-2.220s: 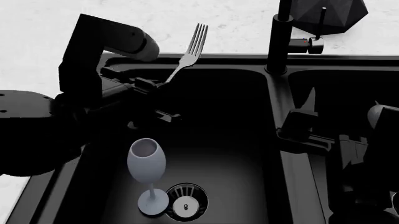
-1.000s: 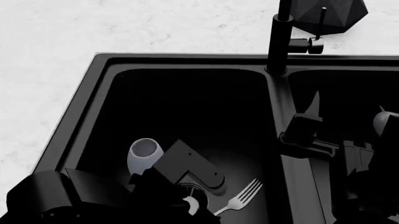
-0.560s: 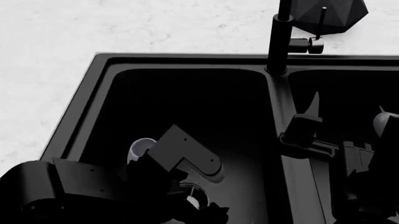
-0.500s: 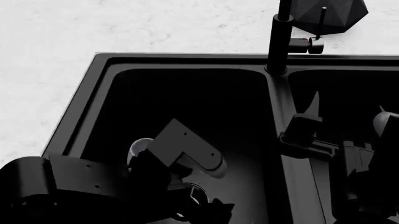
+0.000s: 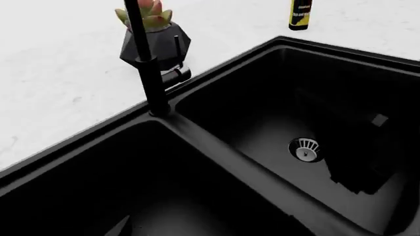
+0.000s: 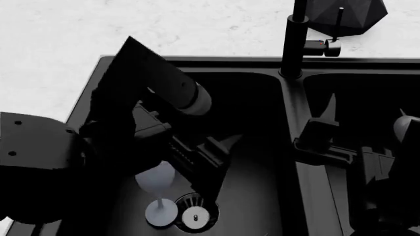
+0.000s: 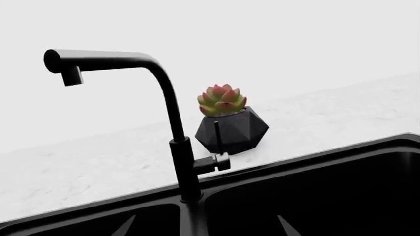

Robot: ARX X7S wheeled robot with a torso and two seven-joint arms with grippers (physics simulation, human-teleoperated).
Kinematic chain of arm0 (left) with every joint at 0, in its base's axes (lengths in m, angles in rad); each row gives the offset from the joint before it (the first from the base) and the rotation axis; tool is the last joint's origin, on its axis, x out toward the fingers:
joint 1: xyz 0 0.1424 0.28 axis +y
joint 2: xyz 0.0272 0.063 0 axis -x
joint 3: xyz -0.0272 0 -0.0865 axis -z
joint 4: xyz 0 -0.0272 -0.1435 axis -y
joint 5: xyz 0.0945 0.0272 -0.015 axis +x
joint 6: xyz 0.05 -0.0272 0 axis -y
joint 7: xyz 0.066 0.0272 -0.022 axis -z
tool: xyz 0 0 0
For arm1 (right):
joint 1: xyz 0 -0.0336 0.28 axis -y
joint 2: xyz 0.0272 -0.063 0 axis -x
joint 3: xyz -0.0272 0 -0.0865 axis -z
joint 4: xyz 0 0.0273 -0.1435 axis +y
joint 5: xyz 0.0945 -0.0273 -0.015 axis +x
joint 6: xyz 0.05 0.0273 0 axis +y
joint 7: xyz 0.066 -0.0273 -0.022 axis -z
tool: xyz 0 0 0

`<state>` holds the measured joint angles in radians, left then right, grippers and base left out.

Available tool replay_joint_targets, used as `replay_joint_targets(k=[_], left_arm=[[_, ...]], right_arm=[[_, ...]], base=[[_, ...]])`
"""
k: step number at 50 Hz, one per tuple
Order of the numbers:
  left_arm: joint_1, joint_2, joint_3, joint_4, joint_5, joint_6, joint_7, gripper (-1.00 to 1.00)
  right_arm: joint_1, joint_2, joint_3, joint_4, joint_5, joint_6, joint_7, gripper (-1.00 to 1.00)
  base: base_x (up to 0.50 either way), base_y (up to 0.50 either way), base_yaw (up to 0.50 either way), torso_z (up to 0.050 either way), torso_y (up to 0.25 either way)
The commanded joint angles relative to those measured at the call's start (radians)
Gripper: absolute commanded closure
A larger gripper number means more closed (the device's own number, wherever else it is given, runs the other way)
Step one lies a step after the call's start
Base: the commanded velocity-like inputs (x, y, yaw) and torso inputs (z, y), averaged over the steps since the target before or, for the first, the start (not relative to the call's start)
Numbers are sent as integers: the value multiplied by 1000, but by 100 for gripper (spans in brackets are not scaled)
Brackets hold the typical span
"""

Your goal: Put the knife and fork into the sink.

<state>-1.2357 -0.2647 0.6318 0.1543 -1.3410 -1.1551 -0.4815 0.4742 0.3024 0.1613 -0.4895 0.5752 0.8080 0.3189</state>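
The left gripper [image 6: 220, 147] had been raised from the floor of the sink's [image 6: 196, 63] left basin; its jaws appeared parted and empty, though dark on dark made this uncertain. The fork seen beside the drain [image 6: 195, 216] a second earlier was no longer visible, presumably released there. Neither the knife nor the right gripper's state could be made out.

The sink [image 6: 288, 147] is matte black with two deep rectangular basins split by a divider, sunk into a pale speckled counter. A round silver drain [image 6: 196, 216] shows in one basin, another drain [image 5: 306, 149] in the other. Knife and fork can't be made out anywhere.
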Motion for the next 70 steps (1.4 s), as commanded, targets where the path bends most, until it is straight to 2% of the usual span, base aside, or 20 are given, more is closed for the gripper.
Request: replay_joint_targets(k=[1, 3, 9, 12, 20, 26, 31, 36, 48, 61, 70], left_arm=[[-52, -82, -62, 106, -43, -30, -125, -100], [-52, -102, -72, 121, -60, -38, -146, -100], [-49, -173, -162, 187, -187, -54, -345, -100], [-50, -213, -186, 218, -213, -59, -394, -100], [-46, -326, -200, 236, -262, -105, -552, -100], [-12, -412, -250, 240, -411, -65, -776, -100], [-13, -482, -227, 251, -549, -69, -907, -100], [37, -557, -227, 255, -679, 18, -1046, -100], [223, -686, -293, 299, -743, 198, -1063, -100], [330, -713, -297, 277, -729, 268, -1003, -100], [358, -690, -296, 169, -696, 304, -948, -100]], right_arm=[[-10, 1, 2, 4, 2, -12, -1, -100], [-10, 2, 1, 7, 1, -14, -1, -100], [-12, 1, -4, 28, -6, -34, -8, -100], [-13, -2, -9, 42, -9, -45, -14, -100], [-12, 6, -8, 44, -7, -42, -12, -100], [-10, 8, -11, 36, -3, -36, -6, -100], [-18, 11, -7, 31, 1, -36, -6, -100], [-32, 12, 1, 29, 5, -43, -6, -100], [-38, 15, 0, 20, 11, -39, 1, -100], [-55, 10, -9, 30, 5, -58, 0, -100], [-52, 10, -18, 45, 3, -68, -5, -100]], base=[[0, 0, 0, 0, 0], [0, 0, 0, 0, 0], [0, 0, 0, 0, 0], [0, 0, 0, 0, 0], [0, 0, 0, 0, 0], [0, 0, 0, 0, 0], [0, 0, 0, 0, 0], [0, 0, 0, 0, 0], [0, 0, 0, 0, 0], [0, 0, 0, 0, 0], [0, 0, 0, 0, 0]])
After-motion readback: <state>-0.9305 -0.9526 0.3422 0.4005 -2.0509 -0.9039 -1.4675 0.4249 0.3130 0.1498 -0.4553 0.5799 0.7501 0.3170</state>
